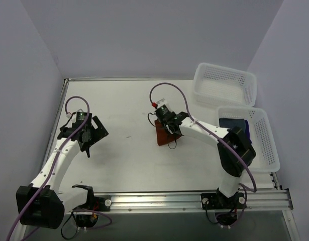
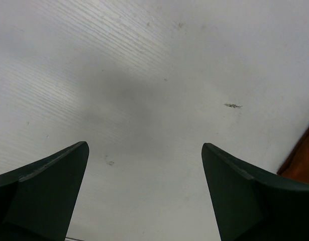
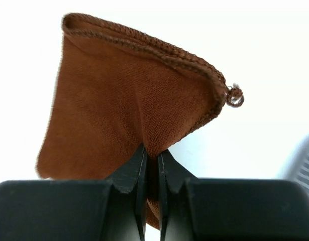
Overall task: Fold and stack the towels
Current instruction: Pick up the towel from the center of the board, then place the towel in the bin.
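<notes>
The rust towel (image 1: 163,134) is found near the middle of the table (image 1: 124,165), pinched by the right gripper (image 3: 151,155), whose jaws are pressed together on a tuck of cloth. In the wrist view the fabric is seen fanning out from the nip, with a hemmed edge and a loose thread at the far side. Whether the rest of the cloth lies on the table or is lifted cannot be told. A grip of this kind is judged to be meant for carrying one part of the towel over the other, so that a fold can be laid. The left gripper (image 2: 144,145) is held spread wide above the table, well apart to the left of the towel, only a corner of which is caught at the edge of its view. It is judged to be parked aside so the fold is not obstructed. A blue-grey towel (image 1: 232,122) is seen lying in the nearer basket (image 1: 269,150), with a darker, possibly purple strip beside it. No stack is yet seen on the table.
</notes>
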{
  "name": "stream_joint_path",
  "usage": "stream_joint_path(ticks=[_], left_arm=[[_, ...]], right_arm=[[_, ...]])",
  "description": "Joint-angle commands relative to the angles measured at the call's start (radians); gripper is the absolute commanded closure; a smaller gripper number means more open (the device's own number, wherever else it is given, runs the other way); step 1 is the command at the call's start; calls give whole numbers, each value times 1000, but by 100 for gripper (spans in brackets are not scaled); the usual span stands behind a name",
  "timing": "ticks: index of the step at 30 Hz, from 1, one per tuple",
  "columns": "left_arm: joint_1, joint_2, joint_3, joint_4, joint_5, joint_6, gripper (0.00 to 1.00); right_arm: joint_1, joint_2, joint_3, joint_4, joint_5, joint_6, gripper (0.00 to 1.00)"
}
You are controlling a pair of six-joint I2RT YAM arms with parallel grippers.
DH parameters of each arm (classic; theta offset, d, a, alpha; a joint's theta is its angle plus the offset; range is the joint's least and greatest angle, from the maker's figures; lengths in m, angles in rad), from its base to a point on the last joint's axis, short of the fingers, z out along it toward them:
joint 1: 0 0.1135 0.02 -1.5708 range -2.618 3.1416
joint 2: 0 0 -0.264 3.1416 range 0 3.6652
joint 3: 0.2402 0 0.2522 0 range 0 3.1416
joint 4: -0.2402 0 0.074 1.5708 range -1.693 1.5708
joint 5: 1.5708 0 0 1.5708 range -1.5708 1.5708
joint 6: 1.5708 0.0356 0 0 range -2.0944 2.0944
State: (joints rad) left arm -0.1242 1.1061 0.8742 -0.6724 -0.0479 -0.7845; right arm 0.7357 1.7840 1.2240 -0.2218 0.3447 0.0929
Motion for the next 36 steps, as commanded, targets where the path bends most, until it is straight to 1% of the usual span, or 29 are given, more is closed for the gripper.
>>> stream_joint_path(ticks=[1,5,6,9,15,18,20,22,26,29,33,36], left_arm=[[11,-2,0,20,16,19,6],[12,30,6,37,43,24,6],[11,37,9,40,48,27,6],[11,54,8,53,48,27,6],[11,70,14,59,48,31,6],[12,80,17,59,48,34,6],[14,89,20,60,48,36,6],[14,93,20,66,48,37,6],[14,97,28,79,48,44,6],[14,87,26,96,48,44,6],[14,83,29,109,48,50,6],[14,81,31,123,48,57,6]], right_arm=[[-21,-103,-24,-179,105,-35,100],[-64,-190,-56,-300,170,1,100],[-99,-225,-61,-333,172,-1,100],[-168,-280,-70,-355,171,-22,100],[-281,-328,-60,-378,194,-64,100],[-352,-351,-58,-383,197,-84,100],[-406,-365,-61,-378,182,-130,100],[-446,-380,-66,-370,153,-151,100],[-565,-394,-83,-341,102,-202,100],[-614,-387,-84,-309,50,-226,100],[-718,-353,-89,-262,-2,-251,100],[-731,-322,-90,-237,-16,-263,100]])
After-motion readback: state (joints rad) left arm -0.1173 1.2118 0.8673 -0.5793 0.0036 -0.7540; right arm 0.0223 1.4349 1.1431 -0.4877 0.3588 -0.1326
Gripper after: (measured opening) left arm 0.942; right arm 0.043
